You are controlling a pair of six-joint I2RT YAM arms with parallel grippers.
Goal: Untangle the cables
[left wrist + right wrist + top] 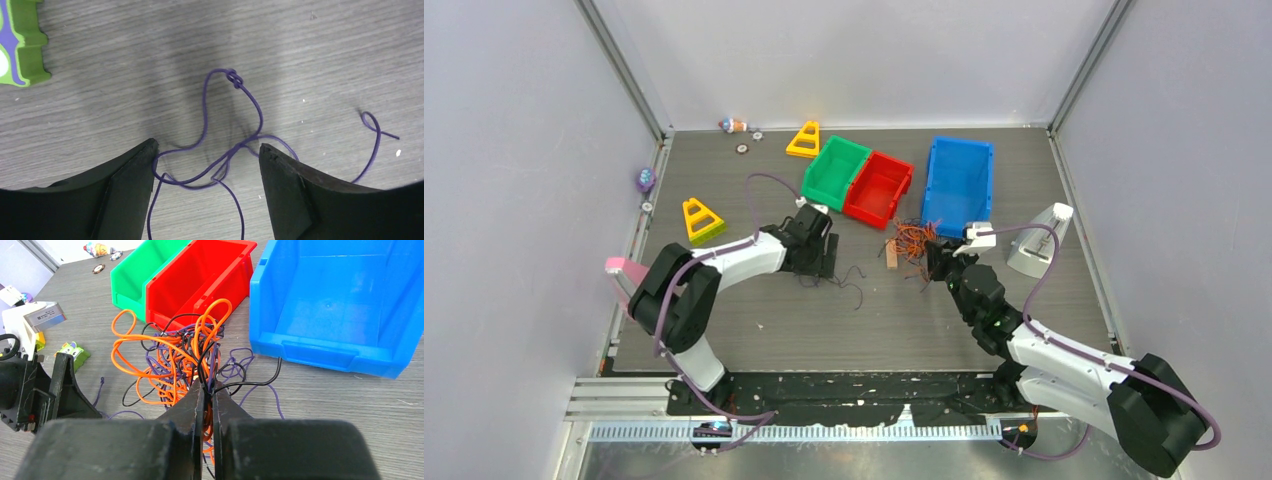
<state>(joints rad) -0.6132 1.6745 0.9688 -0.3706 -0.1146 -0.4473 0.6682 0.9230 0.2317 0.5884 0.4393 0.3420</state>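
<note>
Orange, black and purple wire strands make up the cable tangle [170,347]. It hangs from the right gripper above the grey table [350,405] just in front of the red bin [200,280] and the blue bin [340,300], with the green bin [132,282] beside the red one. The right gripper [209,390] is pinched shut at the near edge of the bunch. Orange and black strands run in between its fingertips; how many it has, can't tell.

The left gripper [207,150] sits well apart from the bunch, low over the table, jaws wide, nothing held. A loose purple strand [250,100] lies between its fingers, with loops crossing and a small knot [236,79] at the far bend. Whether the left fingertip touches the strand, can't tell.

Handling, as a judgement:
- **Feel:** the strands look very light, floppy and thin, far thinner than a finger. They probably slip out of a loose pinch and snag on neighbours when pulled.
- **Bunch:** it likely drags along as one mass unless it is anchored.
- **Purple strand:** best hold is where two runs cross near the middle, closing square on them against the table. Avoid the knot, since pulling there would tighten it.
- **Tangle:** take an outer orange loop that stands free, not the dense core.
</note>
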